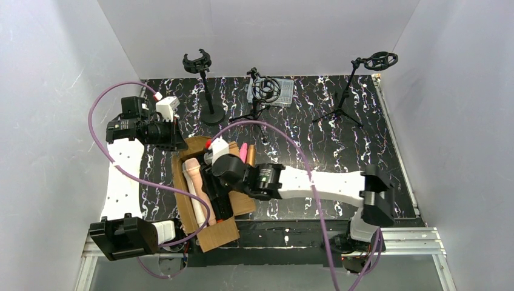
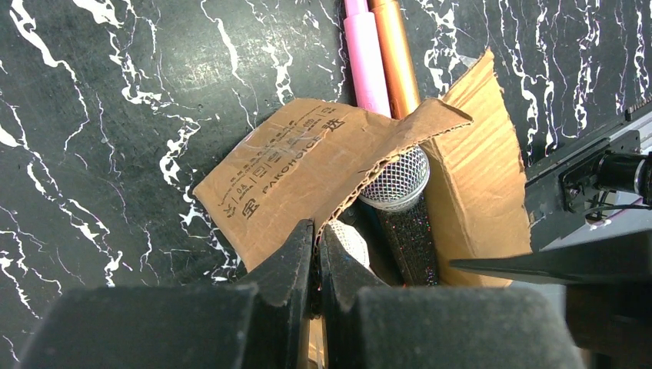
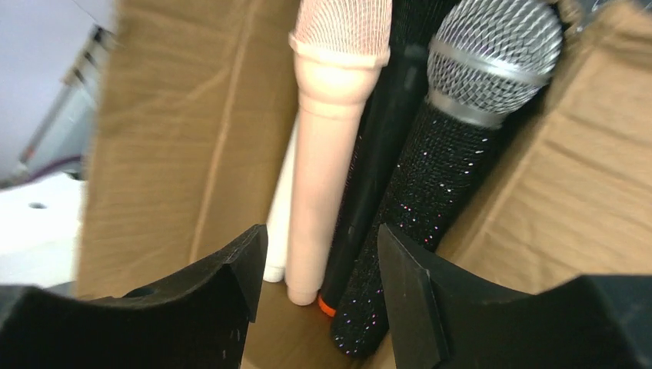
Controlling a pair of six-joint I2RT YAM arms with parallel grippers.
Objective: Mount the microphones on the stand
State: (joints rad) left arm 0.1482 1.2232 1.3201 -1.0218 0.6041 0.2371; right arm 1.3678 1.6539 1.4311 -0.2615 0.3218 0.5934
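Several microphones lie in an open cardboard box (image 1: 221,233). In the right wrist view these are a peach one (image 3: 330,154), a black one (image 3: 377,154), a black glitter one (image 3: 442,169) and a white one (image 3: 281,200). My right gripper (image 3: 323,246) hangs open inside the box over their butt ends and holds nothing. My left gripper (image 2: 317,231) is shut on the edge of the box flap (image 2: 307,161) at the box's far left corner. A pink microphone (image 2: 365,54) and a gold one (image 2: 396,54) lie on the table beyond the box. Three stands (image 1: 204,85) (image 1: 262,97) (image 1: 354,85) line the back.
The left stand has a round base and an open clip. The middle stand (image 1: 262,97) and the right stand (image 1: 354,85) are tripods with ring mounts. A grey device (image 1: 282,91) sits behind the middle stand. White walls enclose the black marbled table (image 1: 339,145).
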